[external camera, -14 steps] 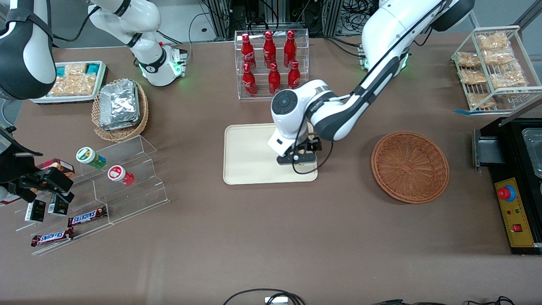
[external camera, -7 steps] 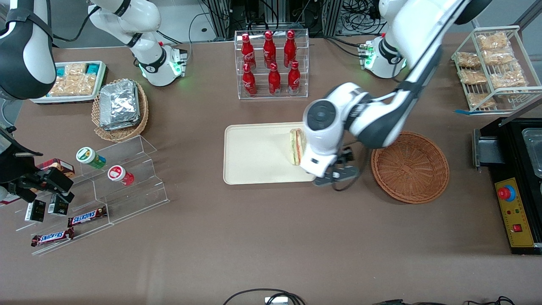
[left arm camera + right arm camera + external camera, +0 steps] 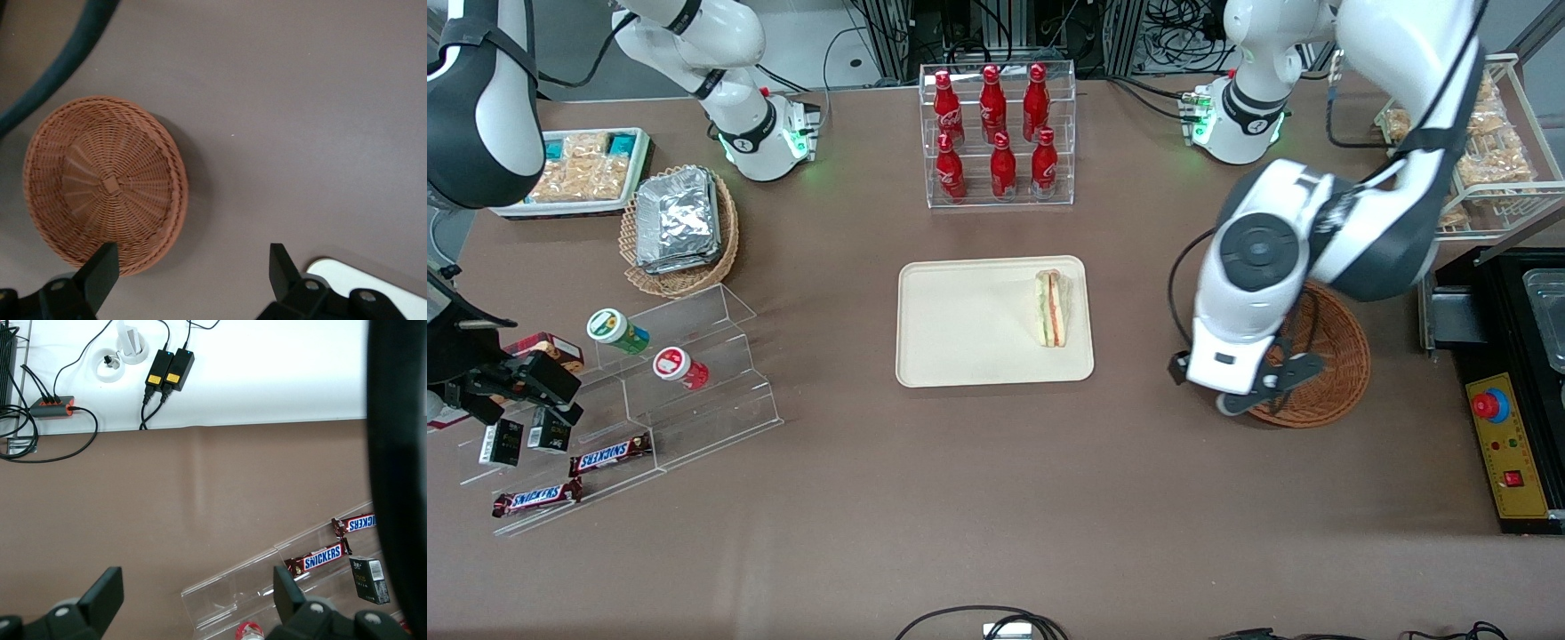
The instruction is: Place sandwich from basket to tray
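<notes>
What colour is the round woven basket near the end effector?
Reddish-brown basket, clearest in the left wrist view; the open end effector hovers above it.

The clear-wrapped triangular sandwich (image 3: pixel 1052 308) lies on the cream-beige rectangular tray (image 3: pixel 960 329), at its end nearest the round reddish-brown wicker basket (image 3: pixel 1329 356). The left arm's claw (image 3: pixel 1267 391) hangs over that basket's rim, nothing in it.
</notes>
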Motion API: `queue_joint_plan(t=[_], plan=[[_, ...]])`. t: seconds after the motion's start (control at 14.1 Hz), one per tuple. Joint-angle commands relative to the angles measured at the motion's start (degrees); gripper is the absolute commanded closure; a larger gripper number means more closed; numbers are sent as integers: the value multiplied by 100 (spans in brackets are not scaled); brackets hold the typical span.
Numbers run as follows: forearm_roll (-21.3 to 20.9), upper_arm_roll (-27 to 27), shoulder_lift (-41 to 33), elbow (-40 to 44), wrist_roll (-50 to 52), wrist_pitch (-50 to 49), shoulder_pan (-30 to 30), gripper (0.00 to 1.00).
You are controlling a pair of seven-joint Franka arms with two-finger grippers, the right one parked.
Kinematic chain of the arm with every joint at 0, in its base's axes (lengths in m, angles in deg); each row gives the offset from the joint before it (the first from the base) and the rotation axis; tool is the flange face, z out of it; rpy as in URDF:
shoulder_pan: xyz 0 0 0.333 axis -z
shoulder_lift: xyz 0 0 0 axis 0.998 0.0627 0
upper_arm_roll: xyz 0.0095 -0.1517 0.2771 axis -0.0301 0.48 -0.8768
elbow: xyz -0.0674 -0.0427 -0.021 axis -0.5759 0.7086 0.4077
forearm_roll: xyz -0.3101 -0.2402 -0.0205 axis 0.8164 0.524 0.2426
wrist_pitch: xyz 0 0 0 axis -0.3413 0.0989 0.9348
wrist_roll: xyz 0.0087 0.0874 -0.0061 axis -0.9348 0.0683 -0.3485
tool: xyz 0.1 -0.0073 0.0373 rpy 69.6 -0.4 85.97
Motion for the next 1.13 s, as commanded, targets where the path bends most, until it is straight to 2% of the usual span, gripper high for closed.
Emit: queue_joint_plan(t=[0.0,0.28,0.64,0.85,1.06], plan=[[369,36,-472,-85,-906,-395,-508,1],[835,-103,-956,-94,-2111,-747,-914,1],[1696,-1649,-1694,-173,-3771,-1081,-265,0],[1775,-2099,-2028,-173,-4432,-1389,-71,1],[2066,-2486,-2240,-182,-5003,-1512,-35,0]])
